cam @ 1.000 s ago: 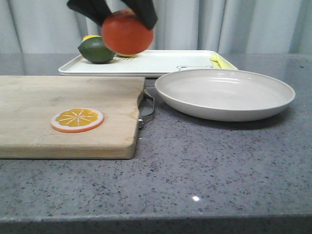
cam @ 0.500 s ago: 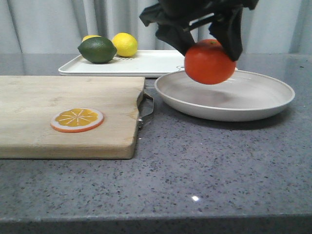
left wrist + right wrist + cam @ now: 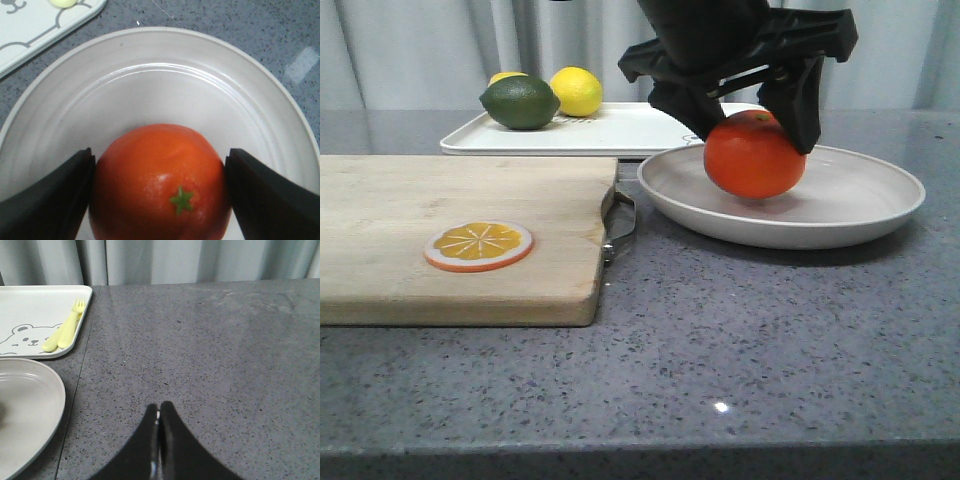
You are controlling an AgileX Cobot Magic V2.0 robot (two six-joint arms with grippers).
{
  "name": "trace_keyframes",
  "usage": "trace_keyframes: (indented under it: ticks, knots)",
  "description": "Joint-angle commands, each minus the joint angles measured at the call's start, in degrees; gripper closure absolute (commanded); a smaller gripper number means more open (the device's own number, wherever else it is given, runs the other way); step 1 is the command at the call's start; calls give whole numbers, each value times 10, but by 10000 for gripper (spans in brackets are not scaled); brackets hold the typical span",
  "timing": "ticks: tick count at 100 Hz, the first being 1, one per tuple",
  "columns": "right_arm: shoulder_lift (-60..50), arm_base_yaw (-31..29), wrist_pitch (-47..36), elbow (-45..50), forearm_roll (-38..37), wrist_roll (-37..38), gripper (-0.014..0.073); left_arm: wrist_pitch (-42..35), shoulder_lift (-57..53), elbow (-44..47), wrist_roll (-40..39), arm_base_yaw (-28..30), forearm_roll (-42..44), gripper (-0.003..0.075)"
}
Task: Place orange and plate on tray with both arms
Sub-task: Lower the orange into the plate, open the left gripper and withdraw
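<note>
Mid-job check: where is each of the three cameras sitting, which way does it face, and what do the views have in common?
Front: low at the table edge, facing forward; left gripper holds the round orange fruit over the wide off-white plate.
Left wrist: above the plate, looking down; black fingers flank the orange.
Right wrist: low, facing the curtain across the grey table; shut right gripper.
Shared: plate and white bear tray in all three.
</note>
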Motion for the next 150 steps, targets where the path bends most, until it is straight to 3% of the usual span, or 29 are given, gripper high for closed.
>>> trace_keyframes:
  ticks: [1,33,84,96,111,129,134,150]
  knots:
    - [5,-3,-42,-19,-3,-3,660,-30,-30,-20,0,-3,-9,235]
    - [5,-3,-42,-19,-3,-3,660,-27,-30,-21,0,-3,-9,147]
    - [5,-3,-42,-19,-3,-3,660,33,-40,-69,5,-3,-9,164]
    - [5,-3,-41,-19,-3,-3,660,44,-56,-69,10,-3,-7,260]
    - [5,-3,-41,-19,-3,-3,660,44,-84,-69,13,-3,3,493]
    - [5,-3,-41,-19,-3,-3,660,44,-116,-69,13,-2,18,699]
    - [5,-3,-41,-19,-3,-3,660,44,-127,-67,13,-2,27,739]
    - [5,-3,-41,-19,-3,-3,660,44,-160,-47,13,-2,50,739]
